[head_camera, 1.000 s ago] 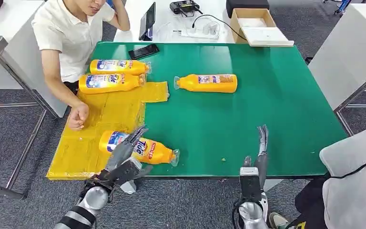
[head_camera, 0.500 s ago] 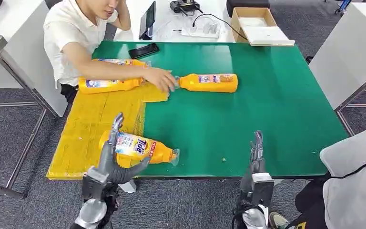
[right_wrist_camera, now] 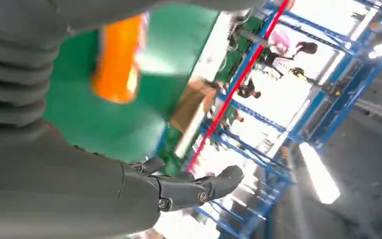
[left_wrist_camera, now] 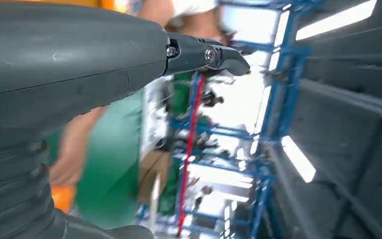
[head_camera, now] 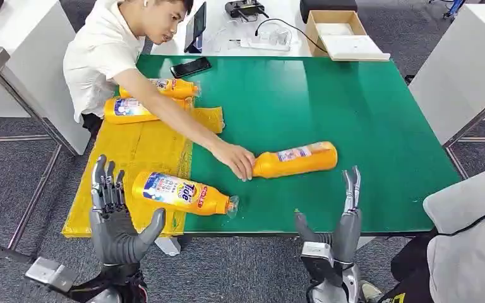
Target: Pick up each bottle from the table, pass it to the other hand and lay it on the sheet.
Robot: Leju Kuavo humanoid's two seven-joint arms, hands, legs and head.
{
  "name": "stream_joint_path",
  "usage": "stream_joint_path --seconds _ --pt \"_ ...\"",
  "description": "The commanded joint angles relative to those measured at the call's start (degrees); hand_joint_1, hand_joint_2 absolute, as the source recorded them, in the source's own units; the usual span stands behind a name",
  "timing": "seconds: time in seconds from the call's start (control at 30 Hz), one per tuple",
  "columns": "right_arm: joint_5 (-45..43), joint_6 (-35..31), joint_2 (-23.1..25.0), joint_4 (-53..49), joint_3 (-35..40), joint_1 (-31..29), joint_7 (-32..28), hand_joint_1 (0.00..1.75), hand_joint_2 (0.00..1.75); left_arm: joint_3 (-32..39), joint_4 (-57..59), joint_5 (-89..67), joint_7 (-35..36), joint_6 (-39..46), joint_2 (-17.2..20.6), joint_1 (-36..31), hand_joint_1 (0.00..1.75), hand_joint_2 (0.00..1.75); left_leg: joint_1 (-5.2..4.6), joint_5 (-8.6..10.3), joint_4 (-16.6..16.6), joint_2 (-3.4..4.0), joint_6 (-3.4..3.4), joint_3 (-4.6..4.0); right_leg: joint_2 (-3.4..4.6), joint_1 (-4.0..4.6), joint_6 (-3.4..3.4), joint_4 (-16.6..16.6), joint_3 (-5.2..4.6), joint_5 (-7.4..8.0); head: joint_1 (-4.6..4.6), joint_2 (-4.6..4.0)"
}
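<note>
Right hand [head_camera: 344, 227] empty; wrist view shows, seemingly, a bottle [right_wrist_camera: 117, 59].

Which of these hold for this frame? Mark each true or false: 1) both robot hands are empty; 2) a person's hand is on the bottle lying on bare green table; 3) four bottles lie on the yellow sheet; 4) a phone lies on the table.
1) True: the left hand and right hand are open, holding nothing.
2) True: the person's hand touches the neck end of the bottle on bare table.
3) False: three lie on or partly on the yellow sheet.
4) True: a dark phone lies near the far edge.
</note>
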Motion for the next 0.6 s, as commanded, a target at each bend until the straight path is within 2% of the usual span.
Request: stream_joint_path --seconds 0.03,0.27,0.5,0.6 --pt "12.1 -4.7 -7.1 16.0 -2.0 -6.5 3.5 0.00 1.75 -0.9 -2.6 -1.5 -1.5 2.4 1.3 0.9 0.00 1.75 0.05 -0.05 -0.1 0.14 -0.09 0.22 0.05 0.07 -0.10 -0.1 0.22 -0.01 0.02 0.00" --pt "21.0 -4.0 -9.5 24.9 -0.3 -11.5 8.5 0.00 1.75 -1.2 -1.4 -2.2 -1.7 2.6 1.1 0.0 0.00 1.75 0.06 -0.09 -0.1 0.22 -0.14 0.32 0.11 0.09 -0.15 -0.1 0.29 -0.03 0.00 0.02" --pt "21.1 -3.9 -9.4 25.2 -0.3 -11.8 8.6 0.00 1.75 -1.2 -1.1 -2.2 -1.6 2.6 1.0 -0.2 0.00 1.75 0.04 -0.06 -0.1 0.12 -0.11 0.25 0.01 0.07 -0.12 -0.1 0.22 -0.03 0.02 0.02" --pt "19.7 1.2 -9.3 31.2 0.2 -15.9 11.2 0.00 1.75 -1.6 0.5 -2.1 -0.3 2.2 1.0 -0.9 0.00 1.75 0.05 -0.10 -0.1 0.18 -0.14 0.32 0.07 0.08 -0.15 -0.1 0.26 -0.05 0.02 0.02"
